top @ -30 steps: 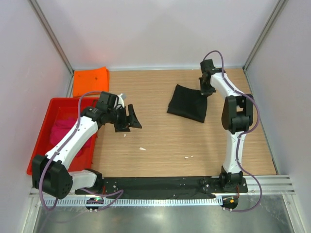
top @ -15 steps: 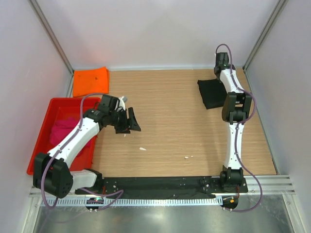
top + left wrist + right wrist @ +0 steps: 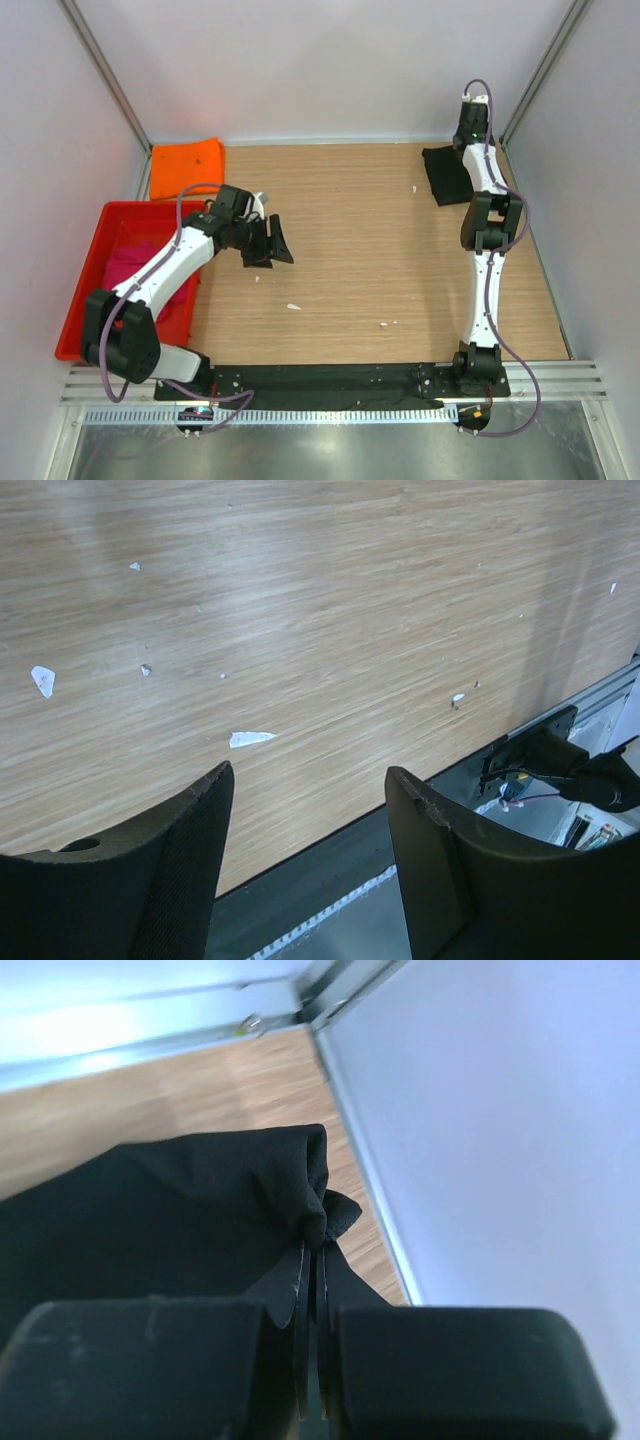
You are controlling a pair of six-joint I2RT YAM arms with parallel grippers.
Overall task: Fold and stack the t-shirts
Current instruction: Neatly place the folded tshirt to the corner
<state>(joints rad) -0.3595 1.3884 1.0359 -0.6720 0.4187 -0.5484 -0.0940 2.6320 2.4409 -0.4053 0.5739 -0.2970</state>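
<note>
Seen from above, the black shirt (image 3: 445,176) lies bunched into a compact patch in the upper right of the frame, close to the back corner. The right gripper (image 3: 466,148) sits at its right edge with that arm stretched far out. The orange shirt (image 3: 186,166) rests in the upper left, well apart from the black one. The pink shirt (image 3: 130,266) lies in the red tray (image 3: 84,281) at the left. The left gripper (image 3: 270,243) hangs over bare table (image 3: 350,260) just right of the tray, holding nothing.

From the left wrist, the left gripper (image 3: 310,775) has its two fingers spread apart, with only wood and a few white scraps (image 3: 250,739) below.

From the right wrist, the right gripper (image 3: 312,1260) is pressed together on a small pucker at the black shirt's (image 3: 170,1190) edge. The side wall (image 3: 500,1110) rises close by on the right of the frame.

The hold looks thin, so a tug could probably pull that bit of cloth free and drop the shirt. Dragging by one edge might also let the layers slide open and undo the fold. With the arm this extended and the wall this near, a further push outward risks a knock. The shirts also lie far apart, so stacking calls for a long carry.
</note>
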